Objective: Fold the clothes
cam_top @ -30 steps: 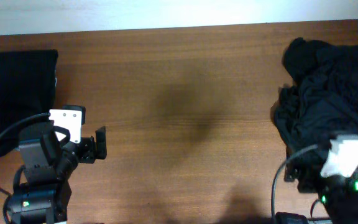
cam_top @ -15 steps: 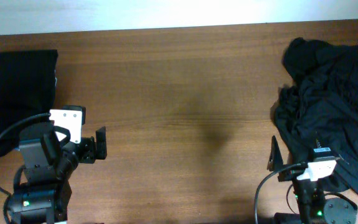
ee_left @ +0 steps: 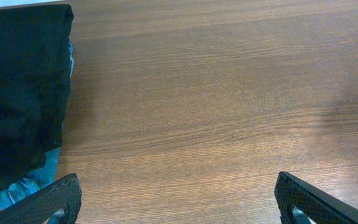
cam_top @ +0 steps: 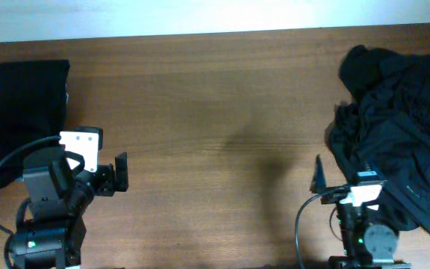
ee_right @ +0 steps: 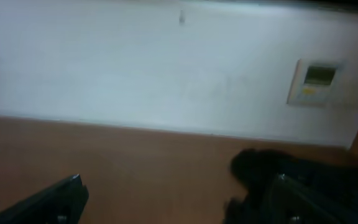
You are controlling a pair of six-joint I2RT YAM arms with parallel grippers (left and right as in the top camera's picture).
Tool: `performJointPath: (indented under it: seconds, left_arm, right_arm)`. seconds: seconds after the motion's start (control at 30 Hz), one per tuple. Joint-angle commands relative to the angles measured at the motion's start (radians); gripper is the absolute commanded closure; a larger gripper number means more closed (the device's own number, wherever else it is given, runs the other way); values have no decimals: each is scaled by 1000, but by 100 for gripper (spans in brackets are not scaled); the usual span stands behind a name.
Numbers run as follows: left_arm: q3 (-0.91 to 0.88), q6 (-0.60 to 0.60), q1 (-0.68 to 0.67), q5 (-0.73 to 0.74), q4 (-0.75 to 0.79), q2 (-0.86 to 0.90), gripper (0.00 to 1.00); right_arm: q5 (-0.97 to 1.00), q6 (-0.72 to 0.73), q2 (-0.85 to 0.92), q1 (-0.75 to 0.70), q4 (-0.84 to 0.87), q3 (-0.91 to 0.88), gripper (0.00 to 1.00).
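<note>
A heap of crumpled black clothes lies at the table's right side and shows blurred in the right wrist view. A folded black garment lies at the far left, over blue jeans whose edge shows in the left wrist view; the black fabric fills that view's left. My left gripper is open and empty over bare wood. My right gripper sits at the front right beside the heap, open and empty.
The brown wooden table runs between the two piles. A white wall with a small wall panel stands behind the table's far edge.
My right arm has moved left off the black heap's edge, come down and tilted up, facing the wall. The left arm has not moved.
</note>
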Motion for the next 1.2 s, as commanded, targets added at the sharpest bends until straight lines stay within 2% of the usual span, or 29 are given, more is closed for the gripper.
performJointPath:
  seconds: [0.0,1.0,1.17]
  left_arm:
    - [-5,-12,5,-7,1,0,1]
    - [-7,-12,5,-7,4,0,1]
    - [-122,-12,5,-40,16,-22,1]
  right_arm:
    - [58,5,-10,30,-111,-23,1]
    - [58,5,-10,34,-108,-23,1]
    - [58,5,-10,34,-108,-23,1]
